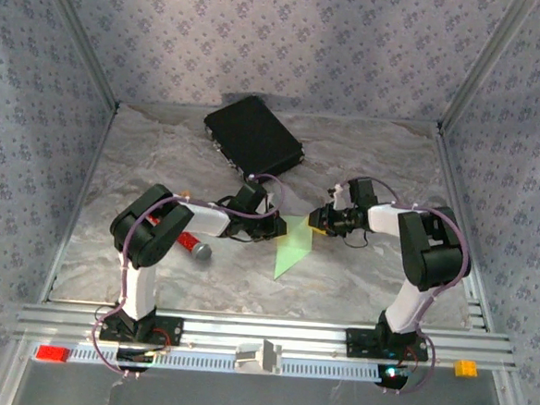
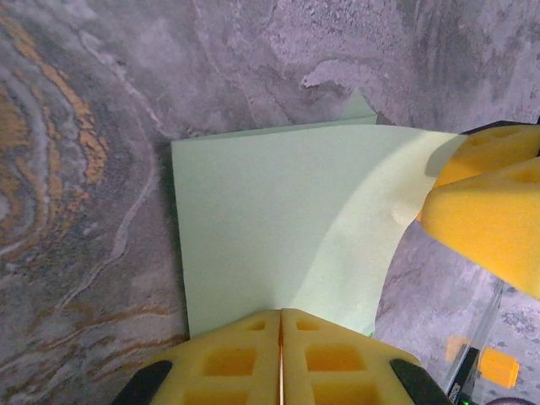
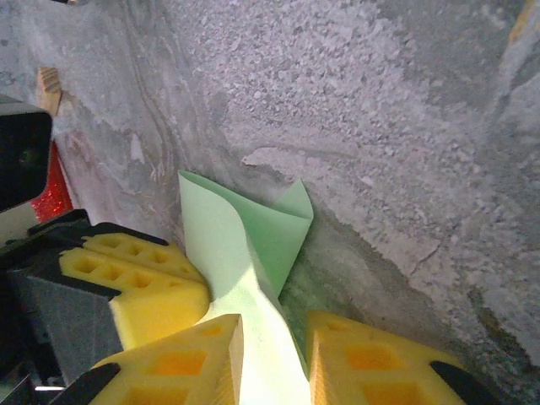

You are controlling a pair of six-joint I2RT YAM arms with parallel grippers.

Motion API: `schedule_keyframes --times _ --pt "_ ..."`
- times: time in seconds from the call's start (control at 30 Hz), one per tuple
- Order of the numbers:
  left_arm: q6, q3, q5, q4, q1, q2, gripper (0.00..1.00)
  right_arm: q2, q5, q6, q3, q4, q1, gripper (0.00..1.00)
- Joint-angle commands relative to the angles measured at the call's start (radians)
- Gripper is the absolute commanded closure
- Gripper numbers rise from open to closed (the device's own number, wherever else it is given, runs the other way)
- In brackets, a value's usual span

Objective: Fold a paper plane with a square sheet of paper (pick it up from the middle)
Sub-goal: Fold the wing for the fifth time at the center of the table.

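Green paper (image 1: 294, 247) lies creased at mid-bench (image 1: 357, 283), between my arms. I see the left gripper (image 2: 280, 350) clenched on one edge; the right gripper (image 3: 274, 359) is closing on the opposite edge.

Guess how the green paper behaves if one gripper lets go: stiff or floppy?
Likely floppy: the green paper already curves up toward the right gripper instead of lying flat. Probably very light, so it may slide or spring open. The left gripper, pinched shut on its edge, should hold it.

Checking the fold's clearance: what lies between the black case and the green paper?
In the top view, the left gripper and its wrist sit between the black case and the square sheet of paper.
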Motion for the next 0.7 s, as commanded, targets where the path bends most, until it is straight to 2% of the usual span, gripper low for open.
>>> schedule_keyframes --times 0.0,0.3,0.5,0.6,0.67 --pt "0.026 -0.028 0.038 -0.046 0.012 0.022 0.91 0.015 -0.05 -0.028 0.011 -0.008 -0.009 0.74" --pt "0.03 -0.023 0.057 -0.04 0.017 0.031 0.91 0.054 -0.044 -0.046 0.039 -0.021 -0.003 0.73" --pt "0.036 -0.024 0.056 -0.04 0.02 0.018 0.91 0.04 -0.022 -0.045 0.037 -0.03 -0.009 0.82" --pt "0.037 -0.021 0.06 -0.04 0.018 -0.005 0.89 0.031 -0.013 -0.022 0.031 -0.034 -0.013 0.9" --pt "0.04 -0.019 0.056 -0.042 0.017 -0.032 0.87 0.016 -0.018 0.011 0.012 -0.008 -0.017 0.9"
